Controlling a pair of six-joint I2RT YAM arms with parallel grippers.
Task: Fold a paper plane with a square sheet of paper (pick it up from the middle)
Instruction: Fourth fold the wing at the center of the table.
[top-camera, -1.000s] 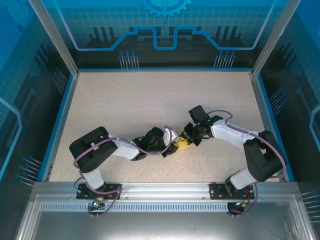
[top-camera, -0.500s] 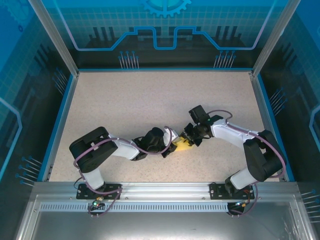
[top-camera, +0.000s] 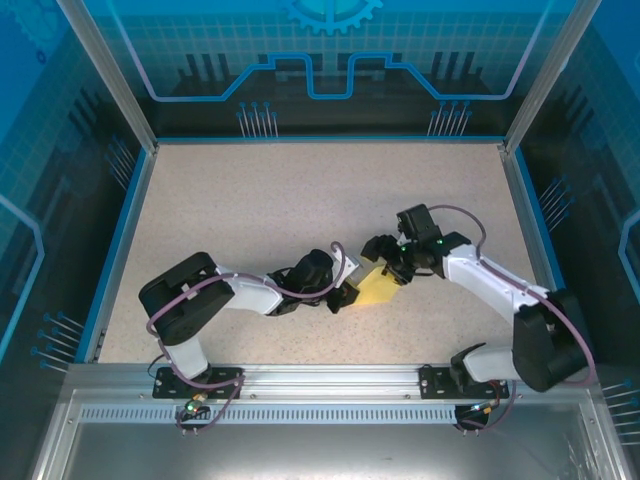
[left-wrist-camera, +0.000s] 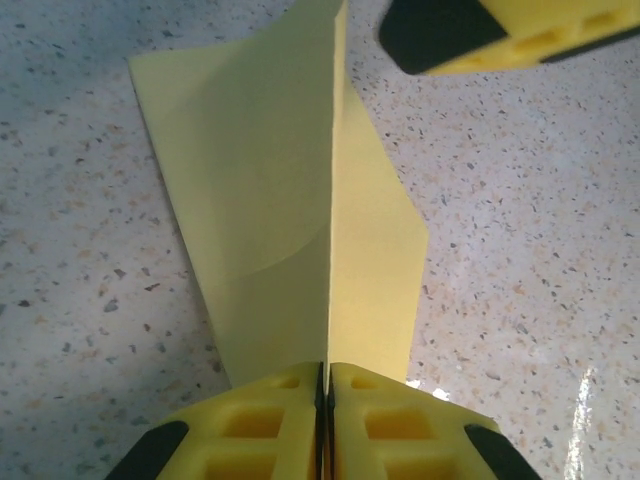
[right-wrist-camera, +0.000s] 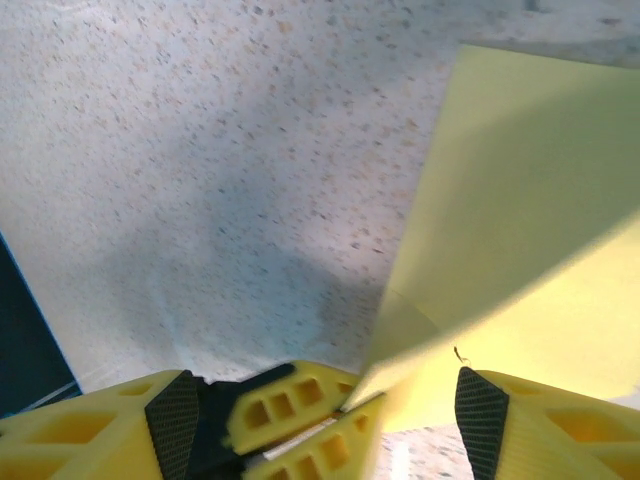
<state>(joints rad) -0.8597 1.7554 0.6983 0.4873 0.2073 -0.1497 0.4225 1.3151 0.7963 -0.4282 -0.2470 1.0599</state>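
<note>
Right gripper (top-camera: 386, 262) opened, left gripper (left-wrist-camera: 326, 400) clamped paper (left-wrist-camera: 260, 200)

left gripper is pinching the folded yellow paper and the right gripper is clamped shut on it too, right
Not quite. The right gripper is not clamped shut: the right wrist view shows its fingers standing wide apart, open. The left gripper does pinch the folded yellow paper.
</note>
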